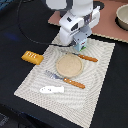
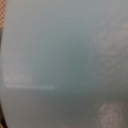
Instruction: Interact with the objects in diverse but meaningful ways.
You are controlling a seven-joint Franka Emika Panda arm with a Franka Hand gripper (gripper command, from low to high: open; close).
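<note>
gripper (image 1: 79,46) sitting low at placemat (image 1: 95,95) far edge, jaws closed on a pale blue object | bread loaf (image 1: 31,58) lying off mat | fish piece (image 1: 52,89) lying on mat | pot (image 1: 122,17) sitting apart, contents unseen | wrist view showing only blur

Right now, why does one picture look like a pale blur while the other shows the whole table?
Wrist view: filled by one out-of-focus pale blue-grey surface, too close to identify, with a faint glare streak. Exterior view: soft and low-resolution, yet the plate, bread loaf and fish piece are readable.
</note>
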